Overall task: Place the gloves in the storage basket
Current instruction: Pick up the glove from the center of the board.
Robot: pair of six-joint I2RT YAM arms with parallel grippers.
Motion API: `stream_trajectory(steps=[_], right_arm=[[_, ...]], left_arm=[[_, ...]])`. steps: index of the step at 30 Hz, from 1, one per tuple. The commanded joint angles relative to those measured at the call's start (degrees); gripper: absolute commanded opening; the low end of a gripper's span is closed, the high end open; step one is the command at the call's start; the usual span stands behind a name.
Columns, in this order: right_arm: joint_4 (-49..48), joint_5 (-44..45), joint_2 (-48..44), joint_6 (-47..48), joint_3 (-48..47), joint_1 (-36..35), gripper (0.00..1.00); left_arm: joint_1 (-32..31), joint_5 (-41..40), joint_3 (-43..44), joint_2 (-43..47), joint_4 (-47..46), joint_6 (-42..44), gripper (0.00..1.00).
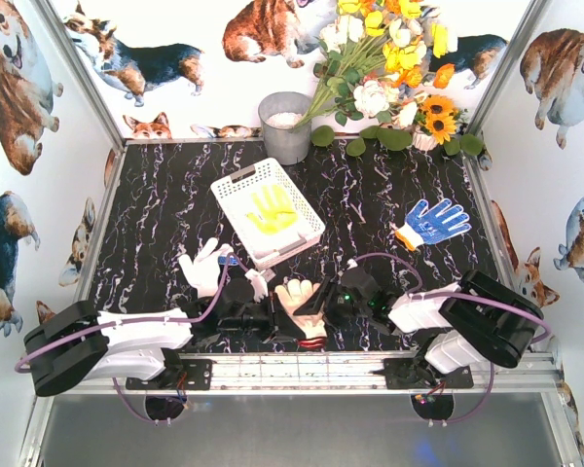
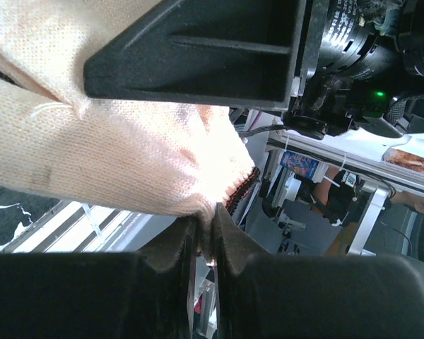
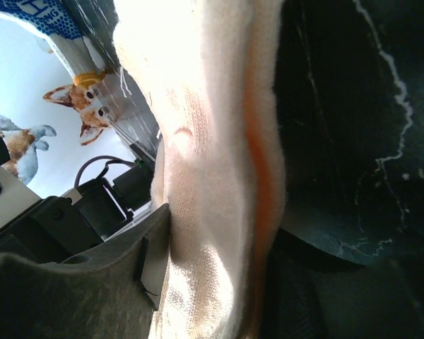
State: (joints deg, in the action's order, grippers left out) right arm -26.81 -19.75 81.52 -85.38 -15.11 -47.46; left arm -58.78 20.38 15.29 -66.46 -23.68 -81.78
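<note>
A cream glove with a red cuff [image 1: 297,300] hangs between my two grippers near the table's front edge. My left gripper [image 1: 271,317] is shut on its cuff edge; the left wrist view shows the jaws [image 2: 210,220] pinching the knit fabric [image 2: 113,155]. My right gripper [image 1: 323,297] is shut on the same glove [image 3: 212,141], with fabric filling the gap between its fingers [image 3: 219,265]. The white storage basket [image 1: 236,187] holds a yellow glove [image 1: 272,210]. A white glove [image 1: 206,265] lies left of the basket. A blue-dotted glove [image 1: 431,222] lies at the right.
A grey round bucket [image 1: 285,126] stands behind the basket, with a flower bunch [image 1: 389,68] to its right. White walls with dog pictures enclose the table. The blue-dotted glove also shows at the top left of the right wrist view [image 3: 35,14].
</note>
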Motion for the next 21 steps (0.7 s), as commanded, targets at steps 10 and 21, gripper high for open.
stream_trajectory(steps=[10, 21], right_arm=[[-7.1, 0.4, -1.5, 1.9, -0.4, 0.2, 0.08], [13.3, 5.8, -15.6, 7.6, -3.7, 0.3, 0.00]], left_arm=[[0.1, 1.7, 0.4, 1.9, 3.4, 3.3, 0.00], [0.1, 1.2, 7.7, 3.3, 10.8, 12.4, 0.00]])
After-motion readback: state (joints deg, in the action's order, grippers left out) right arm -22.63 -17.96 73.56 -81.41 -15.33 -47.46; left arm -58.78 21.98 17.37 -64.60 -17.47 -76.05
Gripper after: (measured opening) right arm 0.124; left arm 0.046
